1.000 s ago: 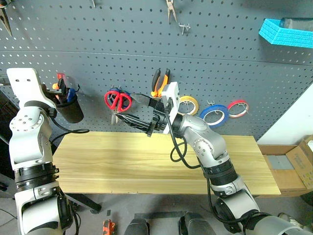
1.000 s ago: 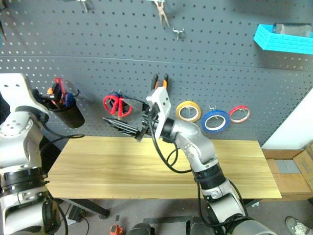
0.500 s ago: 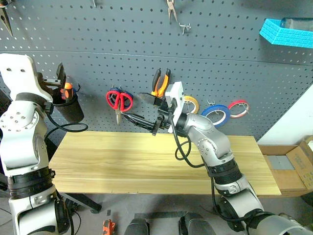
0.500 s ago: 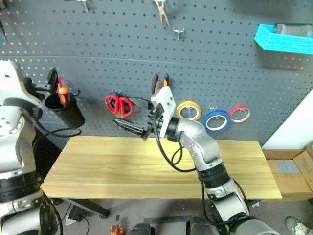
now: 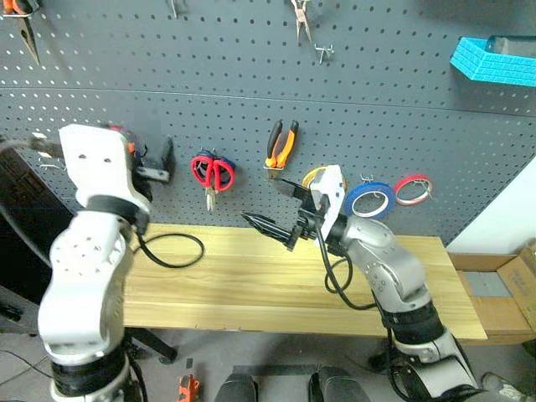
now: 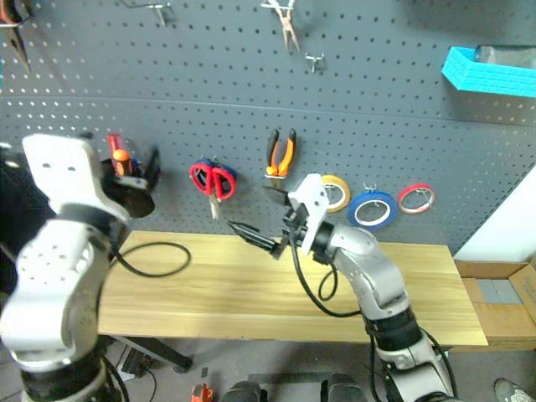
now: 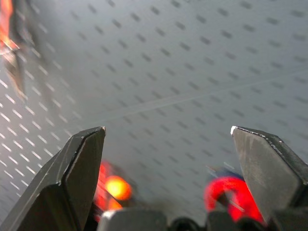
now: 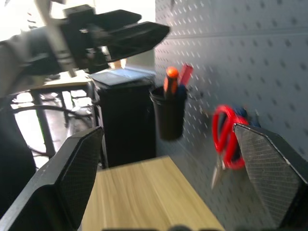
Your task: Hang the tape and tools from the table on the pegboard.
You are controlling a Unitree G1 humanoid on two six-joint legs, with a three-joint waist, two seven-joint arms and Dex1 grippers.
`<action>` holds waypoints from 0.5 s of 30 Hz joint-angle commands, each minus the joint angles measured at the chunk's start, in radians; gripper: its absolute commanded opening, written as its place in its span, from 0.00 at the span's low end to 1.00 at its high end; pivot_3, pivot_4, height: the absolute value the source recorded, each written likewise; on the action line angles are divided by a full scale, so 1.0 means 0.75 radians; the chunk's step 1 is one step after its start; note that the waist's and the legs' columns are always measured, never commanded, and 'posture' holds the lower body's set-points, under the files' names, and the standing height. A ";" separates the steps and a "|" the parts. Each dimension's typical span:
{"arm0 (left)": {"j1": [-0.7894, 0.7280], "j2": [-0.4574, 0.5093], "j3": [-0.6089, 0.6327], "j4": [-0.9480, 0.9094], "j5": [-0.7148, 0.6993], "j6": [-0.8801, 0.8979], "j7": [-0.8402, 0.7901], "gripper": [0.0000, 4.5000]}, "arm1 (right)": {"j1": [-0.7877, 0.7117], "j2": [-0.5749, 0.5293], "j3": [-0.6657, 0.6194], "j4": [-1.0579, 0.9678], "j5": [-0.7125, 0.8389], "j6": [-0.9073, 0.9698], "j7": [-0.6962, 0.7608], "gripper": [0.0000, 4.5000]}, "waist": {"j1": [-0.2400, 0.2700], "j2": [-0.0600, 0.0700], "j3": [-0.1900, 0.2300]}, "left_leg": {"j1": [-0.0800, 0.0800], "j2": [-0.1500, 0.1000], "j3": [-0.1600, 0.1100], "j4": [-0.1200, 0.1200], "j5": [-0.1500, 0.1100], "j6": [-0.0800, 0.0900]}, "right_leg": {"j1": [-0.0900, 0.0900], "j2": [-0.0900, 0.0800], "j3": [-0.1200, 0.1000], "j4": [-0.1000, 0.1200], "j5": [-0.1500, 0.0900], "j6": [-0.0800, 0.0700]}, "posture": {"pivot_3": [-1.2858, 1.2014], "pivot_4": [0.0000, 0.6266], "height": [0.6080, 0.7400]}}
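- Hanging on the pegboard (image 5: 402, 109) already are the red-handled scissors (image 5: 213, 172), the pliers (image 5: 279, 144) with orange-and-black handles, and the blue tape (image 5: 369, 199) between a yellow roll (image 5: 311, 177) and a red-pink roll (image 5: 410, 188); the orange-handled screwdriver (image 6: 121, 157) stands in a black cup (image 6: 132, 194) on the board.
- The bench (image 5: 251, 285) carries none of the task's things, so the hanging looks finished.
- Compared with a second earlier, the left gripper (image 6: 147, 164) has swung inward from the far side and is now held in front of the cup, its fingers spread and holding nothing.
- The right gripper (image 5: 273, 208) has dropped lower and shifted off the scissors and pliers; it now hovers over the bench, fingers spread wide and empty.
- That both arms pull off the board suggests a retreat rather than a new grasp.
- No brand, label or writing can be read anywhere; a turquoise tray (image 5: 494, 60) high on the board is plain too.
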 commanded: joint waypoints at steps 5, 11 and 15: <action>0.317 -0.137 -0.233 -0.113 0.000 -0.131 -0.055 1.00 | 0.204 -0.091 -0.068 -0.131 -0.074 -0.014 -0.135 1.00 | -0.004 0.010 0.003 | 0.011 0.001 0.003 -0.001 0.000 0.000 | 0.013 0.001 0.000 -0.003 -0.002 0.001 | 0.56 0.11 1.00; 0.539 -0.267 -0.272 0.125 -0.003 -0.285 -0.088 1.00 | 0.344 -0.110 -0.141 -0.053 -0.211 -0.049 -0.333 1.00 | -0.004 0.013 0.004 | 0.016 0.003 0.006 -0.002 0.000 0.000 | 0.016 0.002 0.002 -0.002 -0.013 0.005 | 0.55 0.11 1.00; 0.522 -0.326 -0.211 0.315 -0.023 -0.311 -0.079 1.00 | 0.381 -0.112 -0.185 0.025 -0.286 -0.057 -0.440 1.00 | -0.011 0.014 0.003 | 0.017 0.003 0.007 -0.002 0.000 0.000 | 0.017 0.003 0.003 -0.002 -0.017 0.000 | 0.54 0.10 1.00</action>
